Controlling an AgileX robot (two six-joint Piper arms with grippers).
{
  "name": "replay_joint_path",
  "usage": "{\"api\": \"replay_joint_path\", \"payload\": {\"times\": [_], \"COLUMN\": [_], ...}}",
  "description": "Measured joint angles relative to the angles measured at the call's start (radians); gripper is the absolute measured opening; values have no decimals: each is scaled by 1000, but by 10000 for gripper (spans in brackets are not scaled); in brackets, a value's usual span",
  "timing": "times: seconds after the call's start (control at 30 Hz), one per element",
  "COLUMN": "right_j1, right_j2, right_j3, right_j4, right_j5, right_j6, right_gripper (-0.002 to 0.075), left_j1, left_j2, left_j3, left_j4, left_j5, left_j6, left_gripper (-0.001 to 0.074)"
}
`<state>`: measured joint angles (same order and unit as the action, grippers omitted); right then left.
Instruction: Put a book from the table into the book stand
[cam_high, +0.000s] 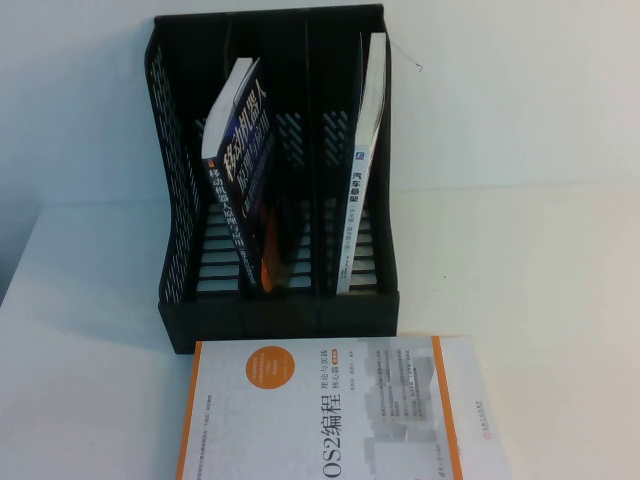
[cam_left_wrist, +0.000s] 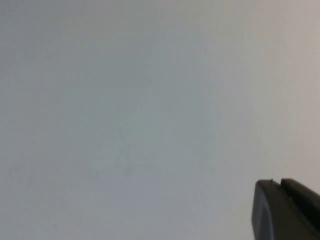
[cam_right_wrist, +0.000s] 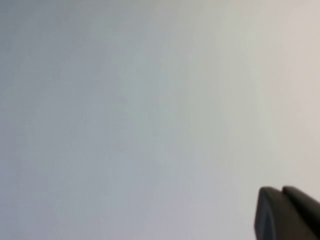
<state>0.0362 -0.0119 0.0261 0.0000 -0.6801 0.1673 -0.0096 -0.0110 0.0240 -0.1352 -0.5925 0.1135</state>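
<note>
— What can you read from the overhead camera?

— I count three books. The one lying flat on the white table (cam_high: 90, 380) is a white book (cam_high: 330, 410) with orange bands and an orange circle; its cover reads "OS2编程", with smaller lines I can't make out. It sits at six o'clock from the black book stand (cam_high: 275, 310), its far edge just beside the stand's front lip, and it runs off the near edge of the view.

— And in the stand?

— Two. A dark-covered book (cam_high: 240, 170) with large white Chinese characters leans tilted in the compartments toward nine o'clock; I can't tell which slot its foot sits in. A white-spined book (cam_high: 362, 170) stands nearly upright in the compartment toward three o'clock; the spine print is too small for me to read. I count three compartments.

— Grippers?

— Neither shows overhead. The left gripper (cam_left_wrist: 287, 210) appears only as a dark corner in its own wrist camera, over a plain pale surface; I cannot tell whether its fingers are apart or together. Same for the right gripper (cam_right_wrist: 287, 212): one dark corner, pale surface behind, fingers' state I cannot tell
</note>
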Motion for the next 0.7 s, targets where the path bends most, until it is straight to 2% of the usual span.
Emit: {"api": "replay_joint_path", "payload": {"times": [0.17, 0.27, 0.53, 0.7], "right_j1": [0, 0, 0, 0], "right_j2": [0, 0, 10, 130], "right_j3": [0, -17, -305, -498], "right_j4": [147, 196, 208, 208], "right_j5": [-31, 31, 596, 878], "right_j6": [-64, -126, -375, -368], "right_gripper": [-2, -2, -2, -1], "left_j1": [0, 0, 0, 0], "left_j2": [0, 0, 0, 44], "left_j3": [0, -31, -285, -392], "left_j4": [0, 5, 21, 22], "left_j5": [4, 109, 545, 811], "left_j6": [0, 0, 39, 21], "left_gripper": [-3, -3, -3, -3]}}
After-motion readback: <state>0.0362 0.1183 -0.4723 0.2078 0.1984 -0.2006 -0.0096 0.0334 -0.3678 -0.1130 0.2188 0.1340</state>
